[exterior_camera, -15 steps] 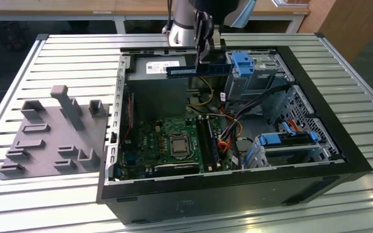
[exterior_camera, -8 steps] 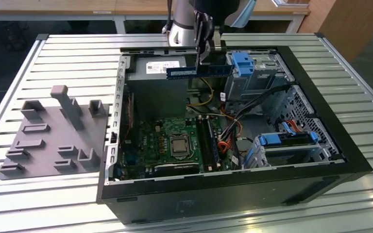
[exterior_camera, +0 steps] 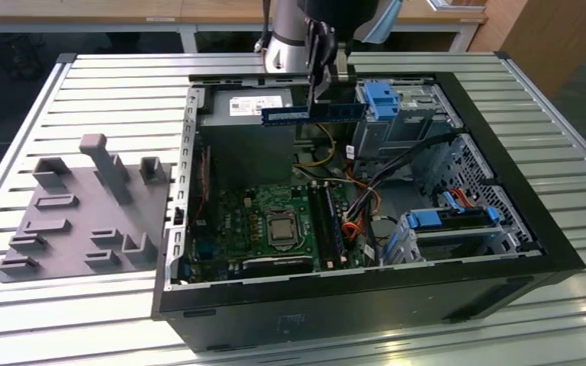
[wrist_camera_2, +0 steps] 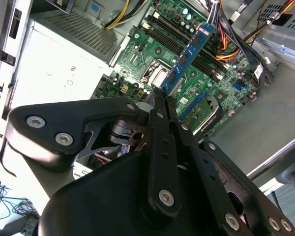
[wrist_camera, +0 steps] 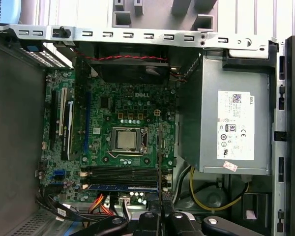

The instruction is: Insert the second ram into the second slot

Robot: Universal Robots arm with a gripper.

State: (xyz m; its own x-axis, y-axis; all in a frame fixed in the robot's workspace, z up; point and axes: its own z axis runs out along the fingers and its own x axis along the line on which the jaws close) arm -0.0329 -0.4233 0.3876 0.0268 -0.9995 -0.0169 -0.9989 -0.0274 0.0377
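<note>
My gripper (exterior_camera: 320,105) hangs above the open computer case (exterior_camera: 497,191), shut on the second ram (exterior_camera: 311,113), a thin blue board with dark chips held level and well above the motherboard (exterior_camera: 262,221). In the second wrist view the fingertips (wrist_camera_2: 162,96) pinch the middle of the ram (wrist_camera_2: 189,54), which points out over the long dark memory slots (wrist_camera_2: 162,37). In the first wrist view the ram is a thin blue line seen edge-on (wrist_camera: 123,187), just beside the slots (wrist_camera: 123,173), with the gripper (wrist_camera: 160,209) above them.
A grey power supply (exterior_camera: 247,107) fills the case's far corner. Blue drive-bay latches (exterior_camera: 380,99) and a drive cage (exterior_camera: 445,221) stand on the exterior view's right, with cable bundles (exterior_camera: 375,183) near the slots. A grey fixture block (exterior_camera: 79,217) lies on the slatted table at the left.
</note>
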